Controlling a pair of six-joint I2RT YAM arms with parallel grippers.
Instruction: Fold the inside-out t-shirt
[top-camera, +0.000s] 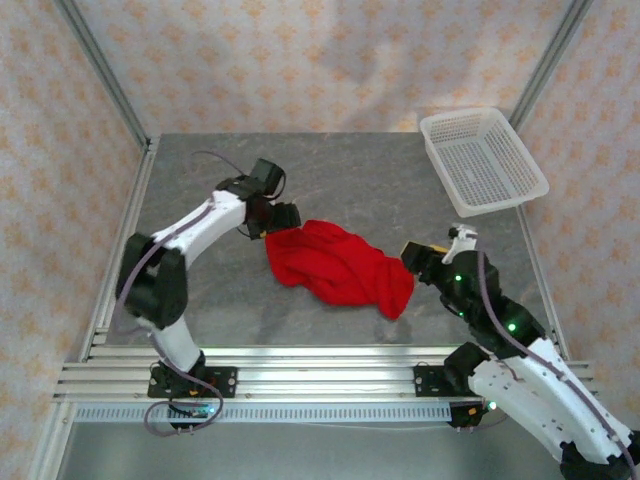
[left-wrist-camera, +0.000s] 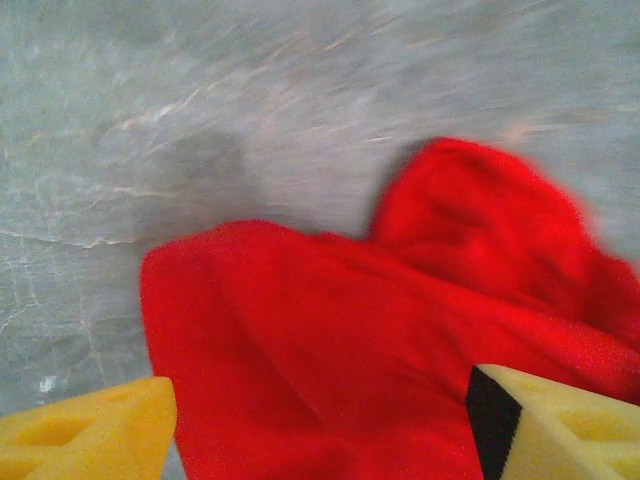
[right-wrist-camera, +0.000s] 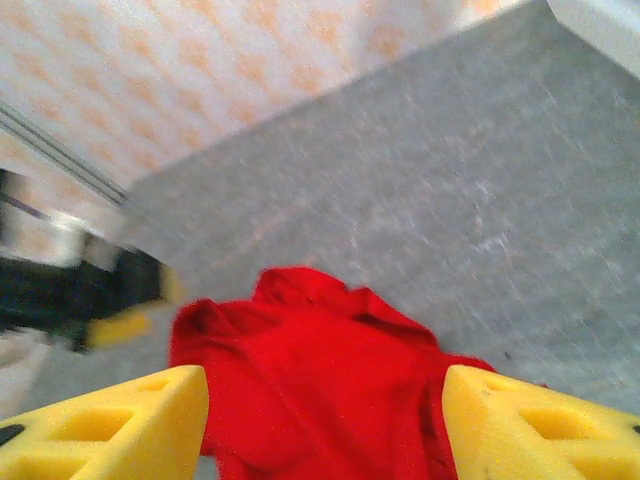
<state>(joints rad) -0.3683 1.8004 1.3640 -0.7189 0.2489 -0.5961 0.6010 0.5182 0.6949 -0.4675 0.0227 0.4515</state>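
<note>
The red t-shirt (top-camera: 338, 262) lies crumpled in a loose heap on the grey table, near its middle. My left gripper (top-camera: 280, 217) hovers at the heap's upper-left corner, open, its yellow fingers (left-wrist-camera: 85, 440) wide apart with red cloth (left-wrist-camera: 330, 330) below and between them, not pinched. My right gripper (top-camera: 425, 258) sits at the heap's right end, also open; through its yellow fingers (right-wrist-camera: 120, 425) I look across the t-shirt (right-wrist-camera: 320, 390) toward the left arm. Neither gripper holds the fabric.
A white mesh basket (top-camera: 483, 160) stands at the table's back right corner. Metal frame posts and patterned walls enclose the table. Bare grey tabletop (top-camera: 380, 180) lies behind the shirt, and more in front of it.
</note>
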